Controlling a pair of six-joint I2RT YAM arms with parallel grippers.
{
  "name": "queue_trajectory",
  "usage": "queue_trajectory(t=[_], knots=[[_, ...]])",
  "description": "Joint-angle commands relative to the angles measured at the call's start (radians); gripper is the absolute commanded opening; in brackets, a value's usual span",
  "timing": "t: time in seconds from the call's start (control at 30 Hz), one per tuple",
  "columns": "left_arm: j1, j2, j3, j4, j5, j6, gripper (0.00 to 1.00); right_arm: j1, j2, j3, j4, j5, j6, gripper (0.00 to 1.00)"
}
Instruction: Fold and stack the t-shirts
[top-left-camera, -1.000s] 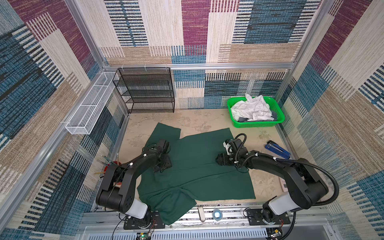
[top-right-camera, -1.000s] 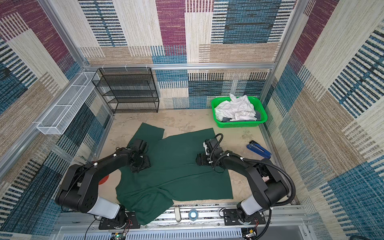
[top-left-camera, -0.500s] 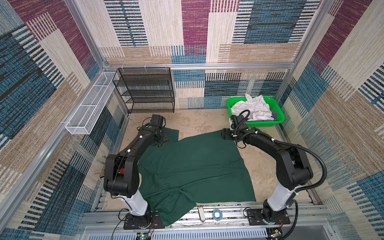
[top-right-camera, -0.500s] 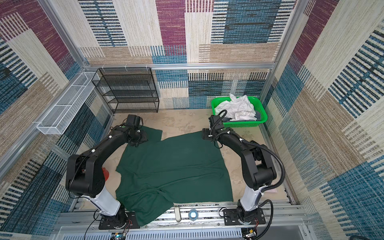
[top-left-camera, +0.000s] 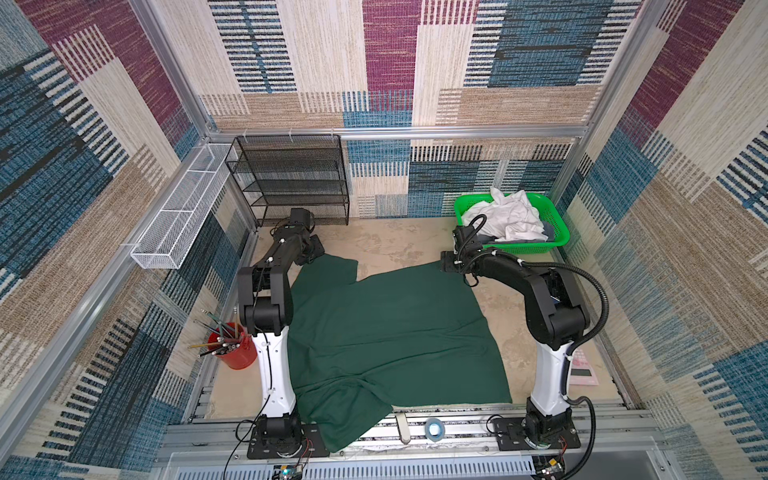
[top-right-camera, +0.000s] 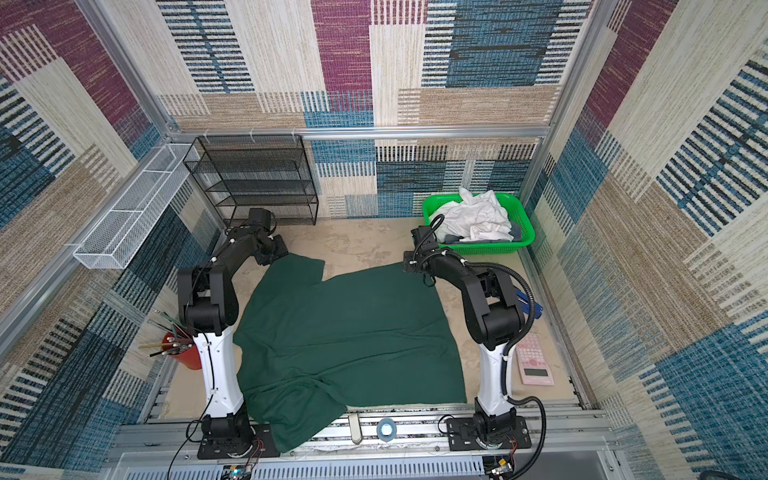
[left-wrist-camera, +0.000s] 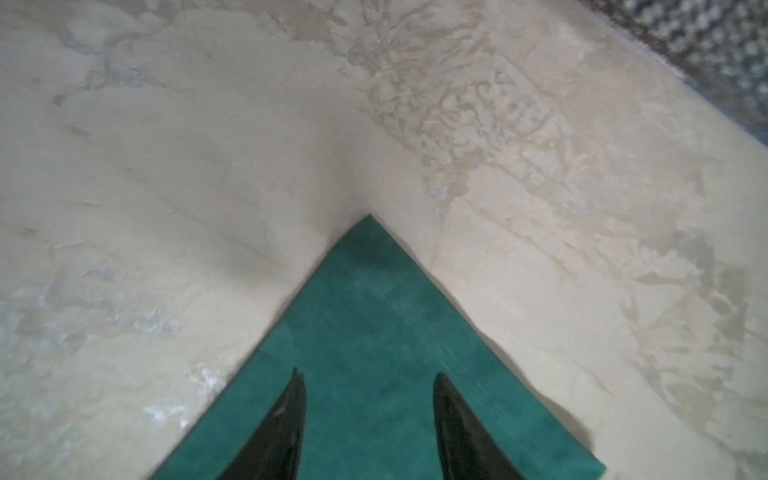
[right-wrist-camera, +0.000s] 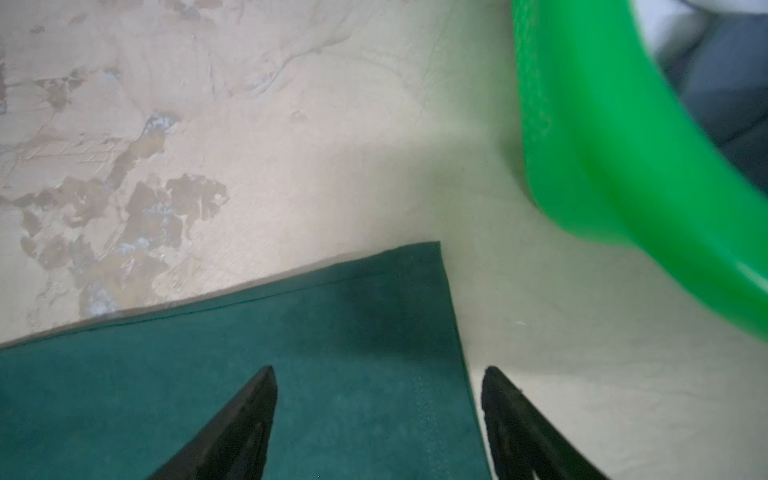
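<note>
- Plainly, the green shirt lies spread over the middle of the surface in both top views. One sleeve reaches toward the upper left, and the rumpled lower left part hangs over the front rail.
- The left gripper has its fingers apart above a pointed corner of the shirt and clamps nothing. In the top views this is the sleeve's upper left tip.
- The right gripper is also spread and holds nothing. One finger is over the cloth and the other over bare surface past the shirt's edge, near its upper right corner.
- The basket sits at the upper right of the top views, just beyond the right gripper. White shirts are heaped in it, with grey cloth at its right side.
- A pink calculator lies at the lower right beside the right arm's base. Its keys and display are too small to read.
- A red cup of pencils stands at the left by the left arm.
- A black rack stands against the back wall at the upper left.
- A tape roll rests on the front rail.
</note>
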Motion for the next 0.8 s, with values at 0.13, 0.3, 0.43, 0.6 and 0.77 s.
queue_trajectory(t=[0.13,0.3,0.43,0.6,0.77], knots=[[0.016,0.119,0.114,-0.093,0.033,-0.042,0.52,-0.006,0.026,0.018,0.026,0.015,0.000,0.79],[0.017,0.172,0.163,-0.148,0.036,-0.042,0.51,-0.011,0.023,0.028,0.016,0.018,0.003,0.79],[0.019,0.160,0.147,-0.188,0.008,-0.051,0.32,-0.011,0.011,0.024,0.013,0.009,0.006,0.78],[0.042,0.071,0.027,-0.161,-0.018,-0.046,0.01,-0.011,-0.006,0.013,0.007,-0.003,0.001,0.78],[0.082,-0.021,-0.112,-0.113,-0.013,-0.029,0.00,-0.011,-0.012,0.013,0.004,-0.029,0.000,0.78]])
